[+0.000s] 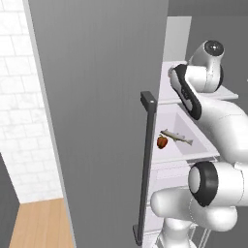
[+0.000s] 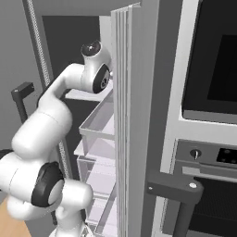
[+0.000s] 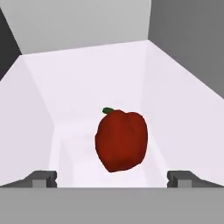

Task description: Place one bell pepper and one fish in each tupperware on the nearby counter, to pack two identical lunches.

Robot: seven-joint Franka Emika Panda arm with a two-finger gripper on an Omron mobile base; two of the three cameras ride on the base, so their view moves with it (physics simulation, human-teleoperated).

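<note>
The arm reached into an open fridge, its white links filling the 3 to 6 o'clock part of the left base view. The grey fridge door [image 1: 97,121] stood open across the middle of that view, with a dark vertical handle [image 1: 145,164] along its edge at about 6 o'clock. Past the handle, a pale shelf tray [image 1: 193,145] held a red bell pepper [image 1: 162,141] and, just beside it toward 3 o'clock, a silvery fish [image 1: 177,137]; whether the two touched could not be told at that size. White tiled wall [image 1: 19,106] and a patch of wooden floor [image 1: 38,225] lay at 9 and 7 o'clock.

In the hand view the bell pepper [image 3: 121,140] sat at the centre of the white tray [image 3: 39,127], green stem toward 11 o'clock. The gripper [image 3: 112,178] was spread as wide as it goes, its two dark fingertips [image 3: 43,178] at 8 and 4 o'clock flanking the pepper without touching it, nothing in its hold.

In the right base view the door's edge [image 2: 134,115] cut down the middle, hiding the hand and the shelf's contents; clear drawers [image 2: 99,139] showed behind the arm. At 3 o'clock stood a built-in oven [image 2: 208,65] with a knob [image 2: 195,153] and a dark handle [image 2: 178,190], cut off by the frame
</note>
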